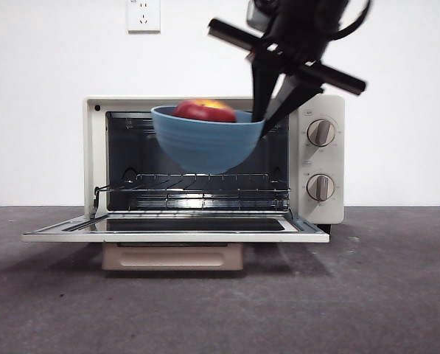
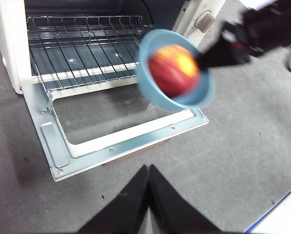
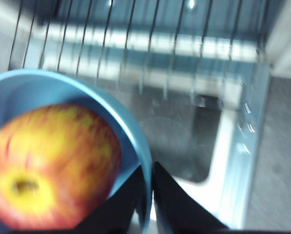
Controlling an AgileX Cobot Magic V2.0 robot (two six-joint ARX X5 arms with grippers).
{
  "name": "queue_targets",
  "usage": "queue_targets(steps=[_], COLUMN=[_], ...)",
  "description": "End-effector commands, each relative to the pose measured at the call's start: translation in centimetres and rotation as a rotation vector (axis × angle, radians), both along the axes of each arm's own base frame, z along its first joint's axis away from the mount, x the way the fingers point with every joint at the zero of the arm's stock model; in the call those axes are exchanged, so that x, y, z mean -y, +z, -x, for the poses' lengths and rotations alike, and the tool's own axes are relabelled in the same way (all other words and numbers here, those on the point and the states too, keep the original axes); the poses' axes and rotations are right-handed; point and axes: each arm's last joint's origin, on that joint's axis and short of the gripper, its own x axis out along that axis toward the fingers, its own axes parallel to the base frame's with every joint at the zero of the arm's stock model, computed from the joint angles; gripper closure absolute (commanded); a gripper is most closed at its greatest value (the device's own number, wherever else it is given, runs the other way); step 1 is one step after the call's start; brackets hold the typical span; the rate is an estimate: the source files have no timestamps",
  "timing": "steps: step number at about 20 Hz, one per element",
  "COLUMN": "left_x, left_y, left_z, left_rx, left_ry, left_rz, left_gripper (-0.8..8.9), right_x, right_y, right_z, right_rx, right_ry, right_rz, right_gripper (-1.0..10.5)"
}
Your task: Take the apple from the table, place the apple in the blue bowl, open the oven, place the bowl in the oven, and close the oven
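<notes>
Front view: right tool (image 1: pixel 264 118) holds blue bowl (image 1: pixel 205 144) before open oven (image 1: pixel 94 155).

Bowl (image 1: pixel 205 144) in my right gripper (image 1: pixel 267 114) — light blue, faint ridges. Apple (image 2: pixel 173 69) red, streaked yellow. Oven (image 1: pixel 205 166) cream-white, beige knobs (image 1: pixel 320 133), silvery wire rack (image 2: pixel 82 46). Table (image 1: pixel 367 295) dark grey, speckled — jaws black.

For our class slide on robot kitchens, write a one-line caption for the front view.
Right pincer carries the blue bowl with the apple by its rim before the open oven.
</notes>
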Motion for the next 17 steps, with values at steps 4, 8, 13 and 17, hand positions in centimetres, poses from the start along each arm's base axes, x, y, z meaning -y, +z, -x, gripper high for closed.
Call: queue_targets(steps=[4, 8, 13, 17], left_x=[0.1, 0.1, 0.1, 0.1], left_y=[0.2, 0.2, 0.2, 0.2], left_z=[-0.1, 0.0, 0.0, 0.0], left_rx=[0.020, 0.023, 0.024, 0.025], left_ry=[-0.021, -0.025, -0.027, -0.027], left_rz=[-0.017, -0.020, -0.022, -0.022], left_gripper=[8.07, 8.07, 8.07, 8.07], right_x=[-1.8, -1.4, -0.7, 0.0], right_y=[-0.4, -1.0, -0.8, -1.1], right_z=[-3.2, -4.0, -4.9, -5.5], right_rx=[-0.043, -0.057, -0.046, -0.038], right_ry=[-0.155, -0.265, -0.333, -0.369], right_rz=[-0.078, -0.088, -0.135, -0.118], right_gripper=[9.4, 9.4, 9.4, 9.4])
